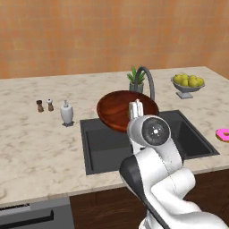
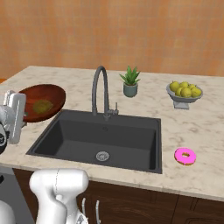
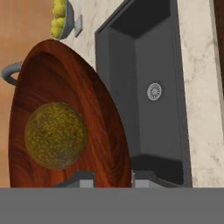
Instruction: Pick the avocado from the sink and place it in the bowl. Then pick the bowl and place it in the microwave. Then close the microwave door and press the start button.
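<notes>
The jaws are clamped on the rim of the bowl, one finger on each side. The avocado lies inside it, just beyond them, above the sink.

An orange-tan textured wall fills the upper part of both base views. Below it runs a pale marbled stone countertop, evenly lit. Dark brown wooden cabinet fronts line the bottom edge.
</notes>
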